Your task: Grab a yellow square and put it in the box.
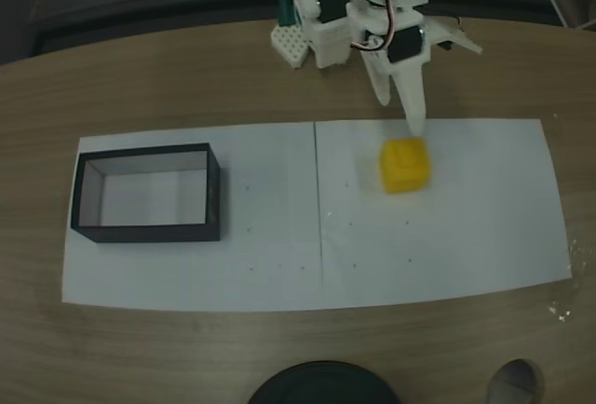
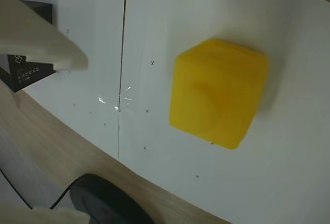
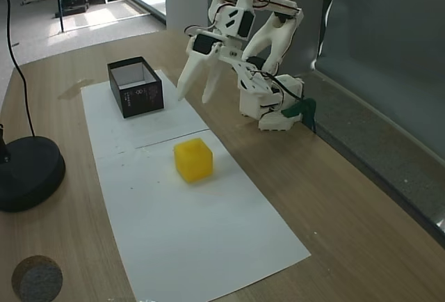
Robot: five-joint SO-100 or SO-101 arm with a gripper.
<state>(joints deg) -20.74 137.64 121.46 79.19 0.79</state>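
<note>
While box [image 1: 147, 232] holds nothing, yellow square [image 1: 404, 164] sits outside.

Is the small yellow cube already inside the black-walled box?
No, the small yellow cube sits on the white paper sheet, well apart from the black-walled box.

I count one yellow square [image 1: 404, 164], lying just below the tip of my tool [image 1: 416, 123] in a fixed view, and one box [image 1: 147, 231] well off to the left of the picture there. Two white paper sheets [image 1: 438, 208] lie edge to edge under them on my one table [image 1: 279, 348]. One round black base [image 3: 28, 173] stands near the table's edge, far from my tool.
</note>
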